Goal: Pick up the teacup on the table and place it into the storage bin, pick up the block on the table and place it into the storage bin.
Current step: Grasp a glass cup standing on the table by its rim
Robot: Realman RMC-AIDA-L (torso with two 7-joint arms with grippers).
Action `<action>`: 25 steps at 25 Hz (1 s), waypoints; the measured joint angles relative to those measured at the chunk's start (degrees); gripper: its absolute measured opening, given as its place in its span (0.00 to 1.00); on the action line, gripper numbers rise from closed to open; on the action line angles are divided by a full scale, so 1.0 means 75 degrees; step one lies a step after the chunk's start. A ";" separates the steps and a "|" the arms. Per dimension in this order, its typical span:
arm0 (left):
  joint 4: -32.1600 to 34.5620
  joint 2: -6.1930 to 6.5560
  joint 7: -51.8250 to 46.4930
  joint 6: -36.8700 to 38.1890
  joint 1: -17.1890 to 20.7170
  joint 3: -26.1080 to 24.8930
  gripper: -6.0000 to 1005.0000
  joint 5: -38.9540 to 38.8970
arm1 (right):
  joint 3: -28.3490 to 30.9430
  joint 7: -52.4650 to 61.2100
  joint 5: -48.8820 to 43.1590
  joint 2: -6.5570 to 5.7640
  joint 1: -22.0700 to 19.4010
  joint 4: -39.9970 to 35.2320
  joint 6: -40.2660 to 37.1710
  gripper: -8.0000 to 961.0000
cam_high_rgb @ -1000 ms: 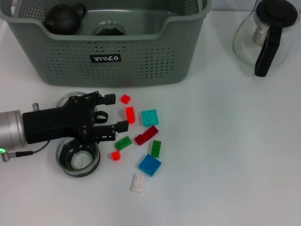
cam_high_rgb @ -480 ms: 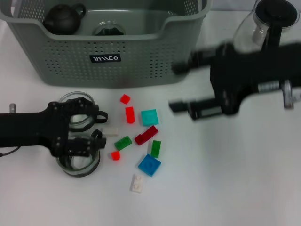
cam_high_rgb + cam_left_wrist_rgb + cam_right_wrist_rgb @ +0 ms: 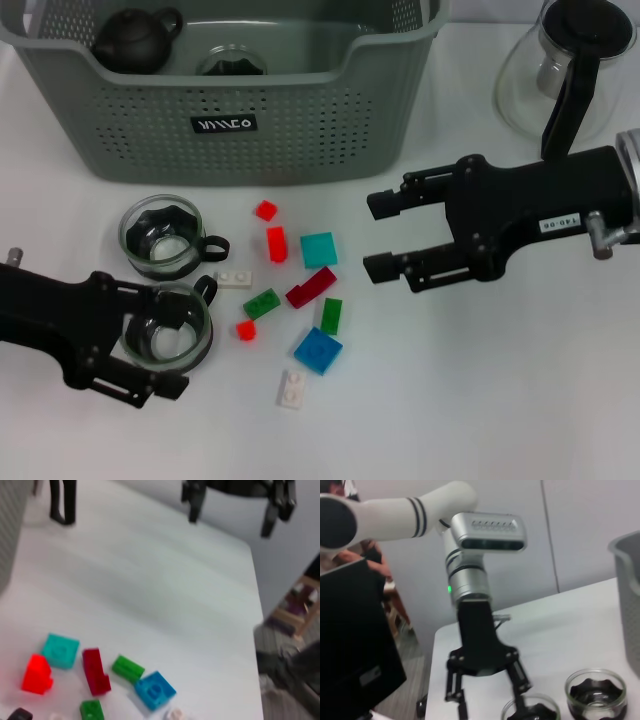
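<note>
Two glass teacups stand left of the blocks: one (image 3: 160, 237) (image 3: 595, 695) nearer the storage bin (image 3: 230, 125), the other (image 3: 165, 335) (image 3: 530, 712) nearer me. My left gripper (image 3: 192, 340) (image 3: 487, 692) is open, with one finger over the mouth of the nearer teacup and the other outside it. Several small blocks lie mid-table, among them a teal one (image 3: 318, 249) (image 3: 60, 651), a blue one (image 3: 318, 350) (image 3: 154, 690) and a dark red one (image 3: 311, 287) (image 3: 95, 670). My right gripper (image 3: 368, 237) (image 3: 230, 520) is open and empty, just right of the blocks.
Inside the storage bin sit a black teapot (image 3: 135, 38) and another glass cup (image 3: 232, 62). A glass pot with a black handle (image 3: 560, 75) stands at the far right, behind the right arm.
The left gripper has drawn back toward the near left and now straddles the nearer teacup's rim. The right arm came in from the right and settled beside the blocks. A white block is uncovered.
</note>
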 joint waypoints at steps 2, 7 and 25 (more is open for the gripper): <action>0.0272 -0.0022 -0.0203 0.0075 -0.0029 0.0145 0.85 0.0057 | 0.0152 -0.0082 0.0002 -0.0020 0.0137 0.0258 0.0045 0.78; 0.0686 -0.0095 -0.0344 0.0094 -0.0042 0.0292 0.85 0.0103 | 0.0319 -0.0128 0.0007 -0.0071 0.0257 0.0432 0.0135 0.78; 0.2591 -0.0964 -0.0511 -0.0452 -0.0125 0.1381 0.81 0.1657 | 0.0346 -0.0299 0.0016 -0.0027 0.0320 0.0503 0.0635 0.78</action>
